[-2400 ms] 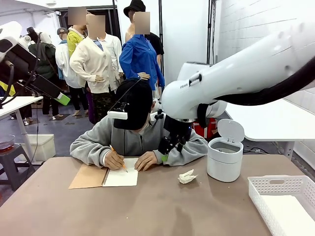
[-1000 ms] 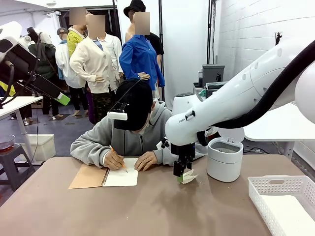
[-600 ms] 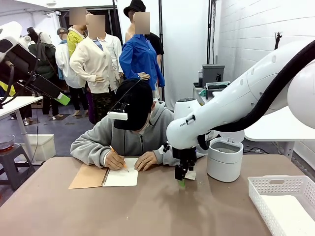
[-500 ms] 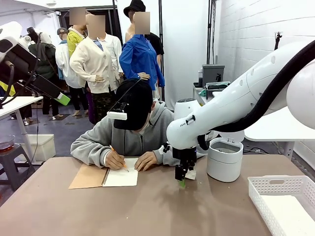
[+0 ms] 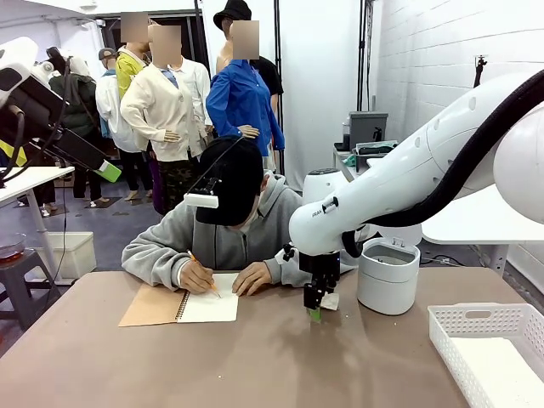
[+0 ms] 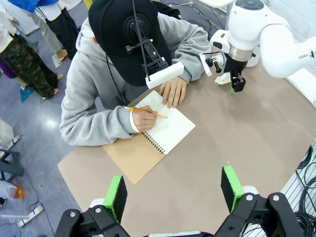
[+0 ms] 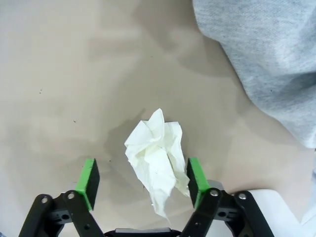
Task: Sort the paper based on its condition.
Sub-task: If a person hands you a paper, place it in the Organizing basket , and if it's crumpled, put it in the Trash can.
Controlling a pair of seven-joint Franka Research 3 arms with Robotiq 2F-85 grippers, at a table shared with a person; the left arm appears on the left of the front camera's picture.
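Crumpled paper (image 7: 157, 157): one white wad on the brown tabletop (image 5: 255, 365), between the green pads of the right end effector (image 7: 142, 183), jaws spread and apart from the wad on one side, close on the other.
Left end effector (image 6: 173, 190): released, pads wide, above the tabletop.
Spiral notebook (image 5: 183, 306): open before a person's writing hand (image 5: 197, 279).
White lidded bin (image 5: 388, 274): just beside the wad.

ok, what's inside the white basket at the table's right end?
The white basket holds something flat and white on its floor, possibly paper; cannot tell. The picture's edge cuts off its right part.
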